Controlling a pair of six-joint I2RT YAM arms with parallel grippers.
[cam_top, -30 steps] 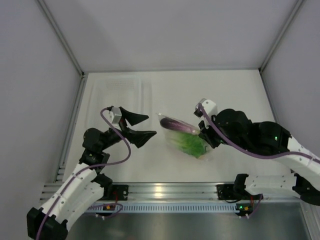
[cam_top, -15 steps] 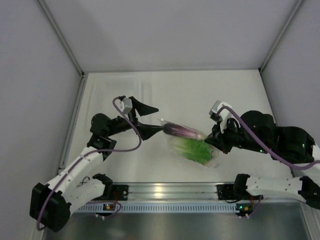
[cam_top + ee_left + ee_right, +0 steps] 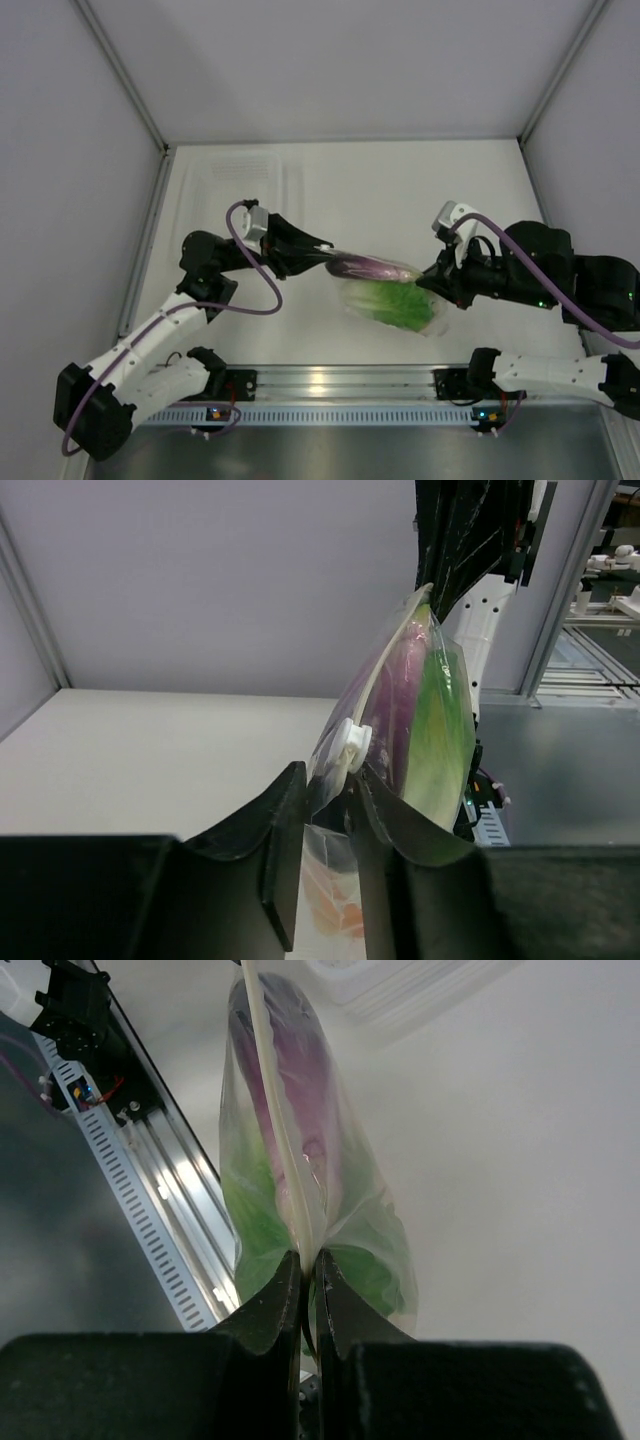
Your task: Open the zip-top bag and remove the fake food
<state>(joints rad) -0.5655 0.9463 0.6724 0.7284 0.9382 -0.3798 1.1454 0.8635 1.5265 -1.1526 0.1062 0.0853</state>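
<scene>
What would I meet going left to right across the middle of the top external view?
left hand, closing on one end of the bag → zip-top bag with the food inside → right hand, pinching the other end

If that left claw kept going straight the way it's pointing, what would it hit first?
The zip-top bag: its end sits between the fingers of the left gripper, with the white slider just ahead, though depth is unclear.

L gripper (image 3: 325, 780) closing, R gripper (image 3: 308, 1260) clamped, arms angled inward.
</scene>
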